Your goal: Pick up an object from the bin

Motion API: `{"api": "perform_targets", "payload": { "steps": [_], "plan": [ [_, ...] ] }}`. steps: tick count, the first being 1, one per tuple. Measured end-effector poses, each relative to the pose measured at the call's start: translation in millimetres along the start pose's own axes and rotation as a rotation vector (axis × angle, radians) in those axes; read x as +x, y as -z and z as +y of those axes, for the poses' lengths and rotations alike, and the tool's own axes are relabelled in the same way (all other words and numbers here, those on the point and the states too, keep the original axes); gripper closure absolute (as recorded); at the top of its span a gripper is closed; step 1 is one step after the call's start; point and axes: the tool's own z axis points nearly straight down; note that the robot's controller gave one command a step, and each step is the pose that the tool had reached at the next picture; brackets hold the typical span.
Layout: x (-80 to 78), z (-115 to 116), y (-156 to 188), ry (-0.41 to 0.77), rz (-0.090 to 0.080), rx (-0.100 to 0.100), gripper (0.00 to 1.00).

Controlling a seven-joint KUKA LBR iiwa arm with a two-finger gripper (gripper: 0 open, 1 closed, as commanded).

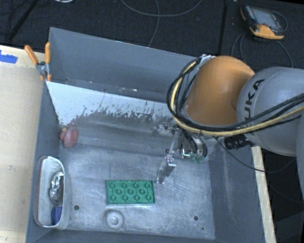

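- Your gripper (165, 170) hangs near the right end of the green bumpy plate (130, 192). You cannot tell if it is open.
- The plate lies flat, long side left to right.

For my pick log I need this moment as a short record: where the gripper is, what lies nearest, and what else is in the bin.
gripper: low in the bin, mid-floor
nearest thing: green studded plate, flat, its far right corner by the gripper
contact: cannot tell
left wall: pinkish round lump
near left corner: clear oblong tray with a spoon-like thing inside
front: small grey disc
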Motion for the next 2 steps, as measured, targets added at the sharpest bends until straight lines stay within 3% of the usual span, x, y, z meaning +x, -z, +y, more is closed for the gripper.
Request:
{"api": "perform_targets", "payload": {
  "steps": [1,2],
  "plan": [
    [111.4,9.0,-73.9,0.216,-0.002,0.001,0.0],
    [108.7,8.7,-71.7,0.213,-0.009,0.001,1.0]
  ]
}}
